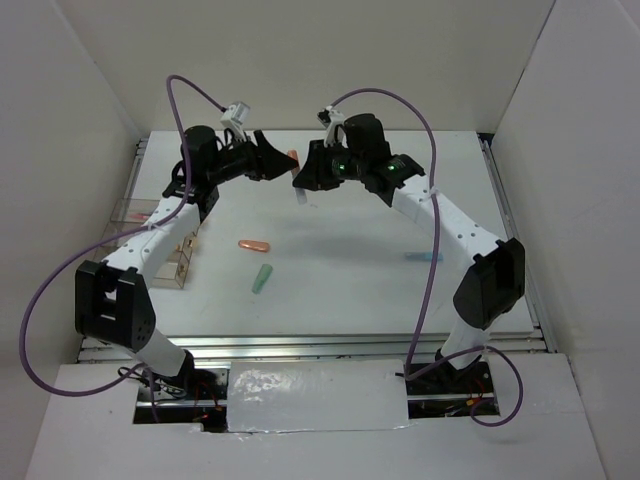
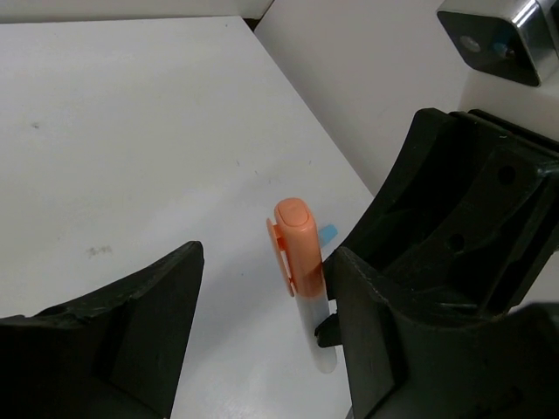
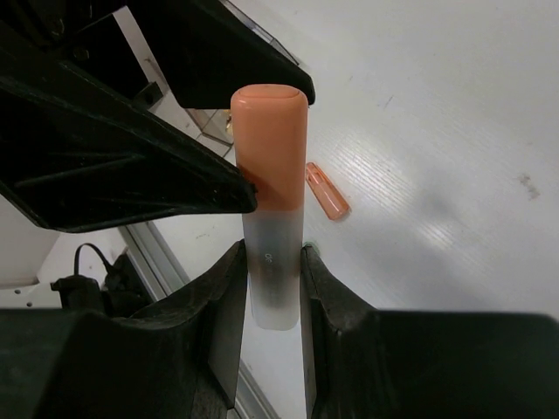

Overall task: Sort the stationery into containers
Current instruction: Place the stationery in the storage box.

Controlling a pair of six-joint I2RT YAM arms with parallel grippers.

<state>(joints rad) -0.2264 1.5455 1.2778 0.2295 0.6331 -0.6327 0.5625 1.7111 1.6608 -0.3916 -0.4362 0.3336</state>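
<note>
My right gripper (image 3: 275,284) is shut on the pale body of an orange-capped marker (image 3: 269,148) and holds it in the air above the far middle of the table; the gripper also shows in the top view (image 1: 303,182). My left gripper (image 2: 262,271) is open, its jaws either side of the marker's orange cap (image 2: 298,240); the right finger (image 2: 384,314) touches or nearly touches the marker. In the top view the cap (image 1: 293,156) shows between both grippers. The clear containers (image 1: 140,213) stand at the left edge, partly hidden by the left arm.
On the table lie a short orange piece (image 1: 254,245), also in the right wrist view (image 3: 327,190), a pale green pen (image 1: 262,278) and a blue pen (image 1: 423,257). White walls enclose the table on three sides.
</note>
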